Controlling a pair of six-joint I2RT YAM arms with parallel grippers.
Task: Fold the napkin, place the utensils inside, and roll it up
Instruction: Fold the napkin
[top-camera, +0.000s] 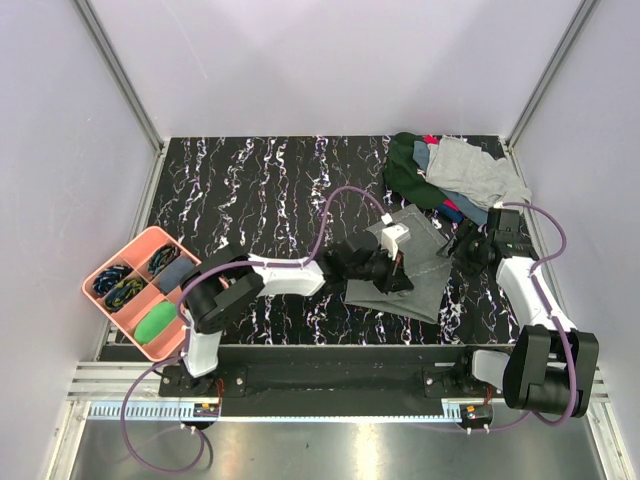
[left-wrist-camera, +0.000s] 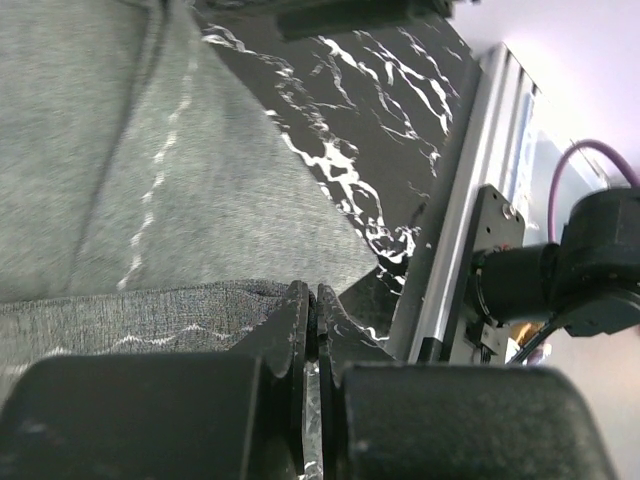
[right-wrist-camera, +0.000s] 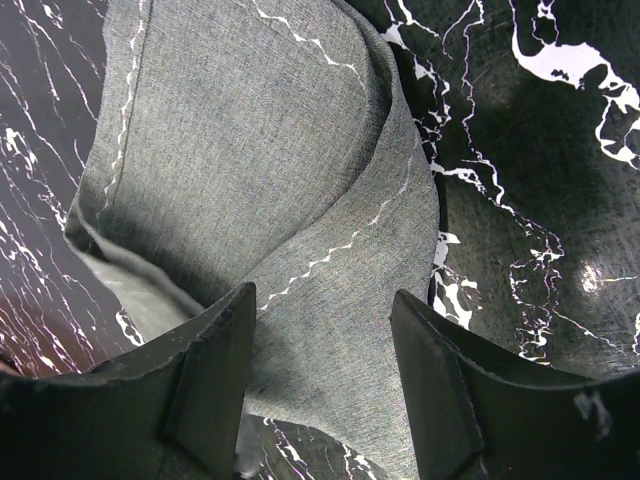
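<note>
Napkin (top-camera: 420, 280) is found right of centre on the black marbled table (top-camera: 250, 190), rumpled and partly doubled over, between the two grippers. A heap of mixed cloths (top-camera: 455, 175) is noted at the far right corner, just beyond the napkin; whether the two touch cannot be told. A pink tray (top-camera: 118, 255) is set at the left edge, well apart from the napkin.

Left arm is stretched across the table to the napkin's left side. Left gripper (left-wrist-camera: 314, 330): fingers are pressed together with only a sliver of gap seen, and the napkin's hem is pinched between them. The cloth is drawn to the fingertips in a low ridge.

Right gripper (right-wrist-camera: 325, 400) is held over the napkin's right edge, fingers (right-wrist-camera: 215, 380) spread wide, nothing gripped. Between them a curled flap of the napkin is seen, one layer lapped over another, with a pale stitched hem along it. Marbled table is seen on both sides of the flap
</note>
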